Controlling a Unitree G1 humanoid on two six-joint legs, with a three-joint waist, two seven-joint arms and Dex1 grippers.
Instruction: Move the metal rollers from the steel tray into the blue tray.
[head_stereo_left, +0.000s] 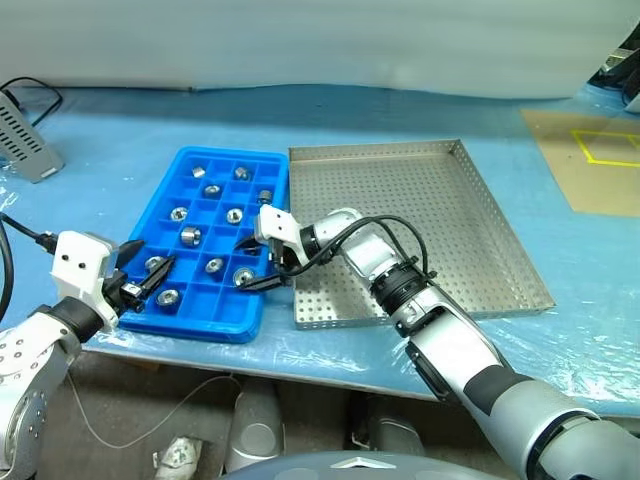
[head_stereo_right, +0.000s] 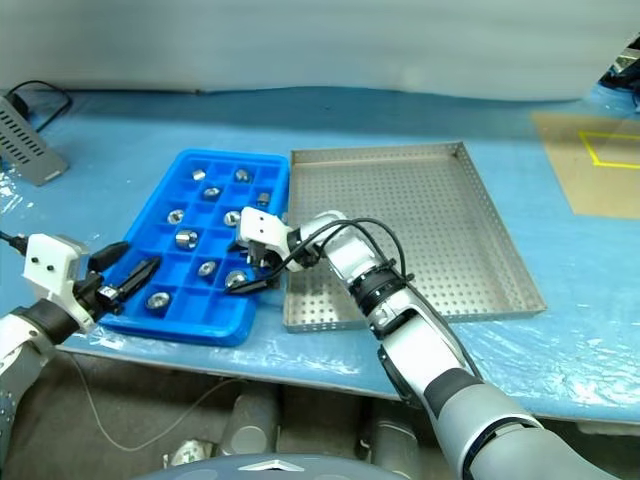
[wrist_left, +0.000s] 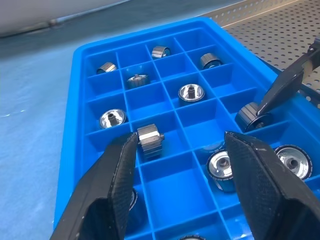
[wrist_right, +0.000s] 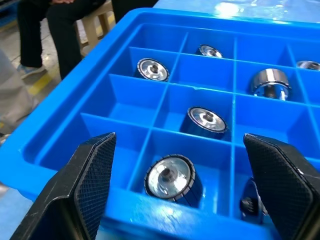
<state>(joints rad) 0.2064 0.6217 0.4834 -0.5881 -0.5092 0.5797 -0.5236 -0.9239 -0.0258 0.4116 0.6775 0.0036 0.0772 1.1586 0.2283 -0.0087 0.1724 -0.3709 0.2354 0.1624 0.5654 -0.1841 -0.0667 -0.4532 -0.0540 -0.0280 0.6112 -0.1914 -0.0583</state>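
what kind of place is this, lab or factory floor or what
Likely a workshop or factory-style test bench: a perforated steel tray beside a blue tray holding metal rollers, on a table under blue plastic sheeting, with yellow tape marks nearby.

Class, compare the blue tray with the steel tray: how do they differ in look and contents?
The blue tray is plastic, split into square compartments; the steel tray is one open perforated floor. The blue tray holds metal rollers; no rollers show on the steel tray. Both are rectangular and lie side by side.
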